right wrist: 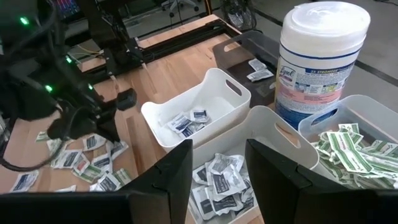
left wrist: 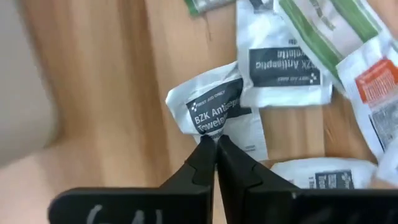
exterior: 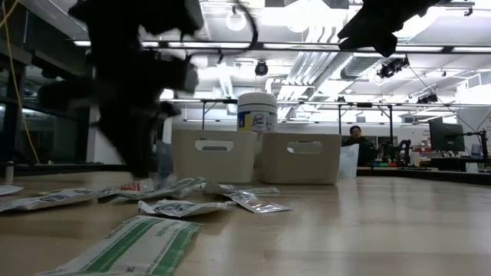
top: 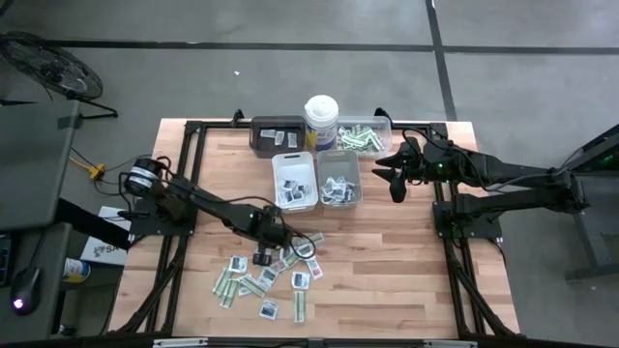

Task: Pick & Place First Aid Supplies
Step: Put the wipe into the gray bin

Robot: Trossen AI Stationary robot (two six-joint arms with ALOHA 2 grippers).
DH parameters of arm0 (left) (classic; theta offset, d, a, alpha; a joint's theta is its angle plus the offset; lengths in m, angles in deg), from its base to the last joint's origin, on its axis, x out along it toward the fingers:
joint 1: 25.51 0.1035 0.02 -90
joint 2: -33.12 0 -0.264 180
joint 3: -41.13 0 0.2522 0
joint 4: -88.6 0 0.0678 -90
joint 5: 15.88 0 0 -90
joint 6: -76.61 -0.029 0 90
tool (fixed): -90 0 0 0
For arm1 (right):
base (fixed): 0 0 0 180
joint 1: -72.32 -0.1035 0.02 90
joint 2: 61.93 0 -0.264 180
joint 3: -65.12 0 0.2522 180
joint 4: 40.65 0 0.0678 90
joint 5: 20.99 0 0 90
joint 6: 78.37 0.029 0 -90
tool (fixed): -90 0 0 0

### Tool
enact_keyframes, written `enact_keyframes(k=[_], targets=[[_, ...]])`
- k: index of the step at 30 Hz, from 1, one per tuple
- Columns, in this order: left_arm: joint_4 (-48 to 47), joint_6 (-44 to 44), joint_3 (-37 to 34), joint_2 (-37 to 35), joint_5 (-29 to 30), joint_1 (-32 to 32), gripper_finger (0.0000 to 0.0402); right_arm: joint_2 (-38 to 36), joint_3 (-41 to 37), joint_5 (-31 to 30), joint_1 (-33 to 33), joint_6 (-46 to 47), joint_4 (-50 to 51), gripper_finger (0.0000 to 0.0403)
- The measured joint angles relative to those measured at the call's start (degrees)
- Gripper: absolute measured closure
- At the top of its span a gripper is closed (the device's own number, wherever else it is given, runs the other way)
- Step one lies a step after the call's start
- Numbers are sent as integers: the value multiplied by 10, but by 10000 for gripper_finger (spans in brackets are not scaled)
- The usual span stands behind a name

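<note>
Left pincer (top: 263, 257): down on desk (top: 406, 280) in the packet scatter near front edge; fingers (left wrist: 202, 163) pressed together, nipping edge of a white BZK towelette sachet (left wrist: 214, 112).
BZK towelette sachet: lying flat on wood, slightly crumpled, pinched at one edge; second BZK sachet (left wrist: 283, 67) just beside it.
First aid supplies (top: 261, 280): white sachets & green-white strips spread loose on desk, front-centre; more already in trays.
White tray (top: 294, 182): mid-desk, few sachets inside.
Grey tray (top: 338, 179): beside white tray, many sachets.
Clear tray (top: 363, 135): near back edge, full of green-white strips.
Dark tray (top: 276, 135): near back edge, couple of sachets.
Canister (top: 321, 121): back edge, upright, btwn dark & clear trays.
Right pincer (top: 395, 184): hovers beside grey tray, right side of desk; fingers apart, narrow-to-mid gap, nothing held.
</note>
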Motion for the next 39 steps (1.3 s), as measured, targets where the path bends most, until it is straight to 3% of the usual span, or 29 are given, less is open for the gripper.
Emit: enact_keyframes(k=[8, 16, 22, 31, 39], targets=[[-88, -41, 82, -28, 63, 1, 400, 0, 0, -5, 0, -1, 0, 261], [-88, -97, 152, -30, 96, 35, 400, 0, 0, -4, 0, -1, -1, 261], [-83, -137, 206, -30, 131, 61, 401, 14, 0, 39, 0, 4, -35, 261], [-62, -211, 276, -30, 253, 73, 401, 97, 0, 77, -3, 154, -124, 261], [-35, -242, 279, -30, 305, 73, 401, 195, 0, 96, -38, 141, -258, 261]])
